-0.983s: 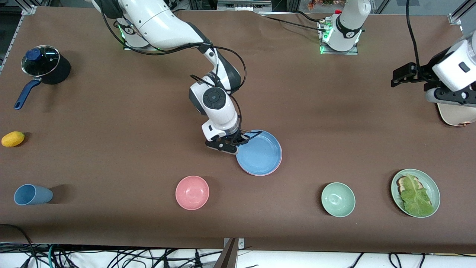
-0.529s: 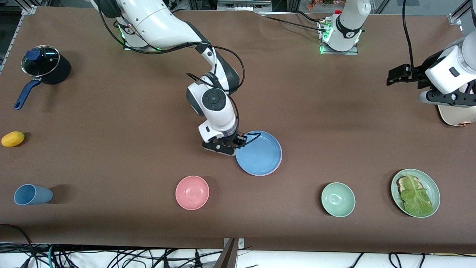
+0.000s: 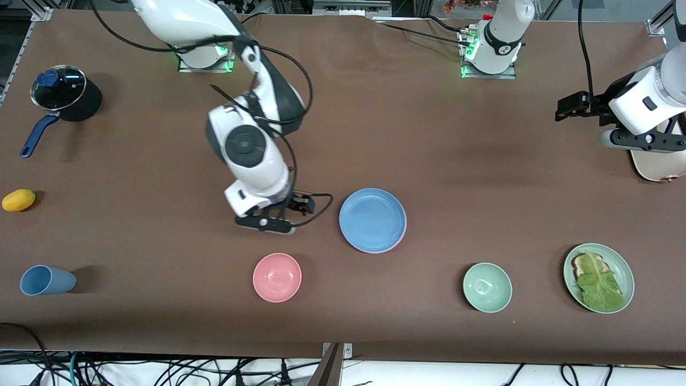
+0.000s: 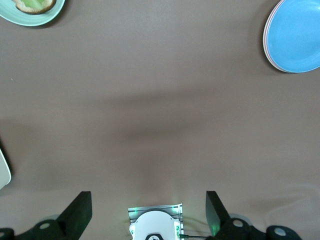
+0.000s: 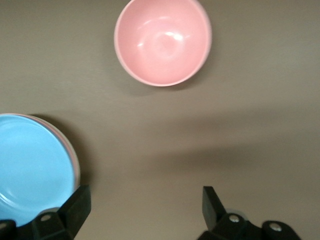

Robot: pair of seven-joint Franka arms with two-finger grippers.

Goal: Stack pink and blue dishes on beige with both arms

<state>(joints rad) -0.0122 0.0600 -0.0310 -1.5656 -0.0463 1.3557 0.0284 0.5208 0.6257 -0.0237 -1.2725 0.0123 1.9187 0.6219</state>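
Note:
The sky blue plate (image 3: 372,219) lies on the pale pink plate (image 3: 375,251) in the middle of the table, and the pink rim shows with a beige rim beneath it. My right gripper (image 3: 266,225) hangs open and empty over bare table beside the stack, toward the right arm's end. Its wrist view shows the blue plate (image 5: 30,165), the pink rim (image 5: 75,161) and the open right gripper (image 5: 145,210). The left gripper (image 3: 640,142) waits open beside a pale board (image 3: 656,167), which its arm partly covers. In the left wrist view the left gripper (image 4: 149,212) is empty, with the pale board's edge (image 4: 3,172) and the blue plate (image 4: 295,35).
A pink bowl (image 3: 277,277), a blue cup (image 3: 45,280) and a green bowl (image 3: 486,287) sit nearer the front camera. A green plate (image 3: 628,271) holds toast and lettuce. A lidded pot (image 3: 64,94) and a yellow fruit (image 3: 19,200) lie at the right arm's end.
The right gripper has left the blue plate's rim and moved toward the right arm's end. The blue plate stays on the pink one. The left gripper has shifted only slightly.

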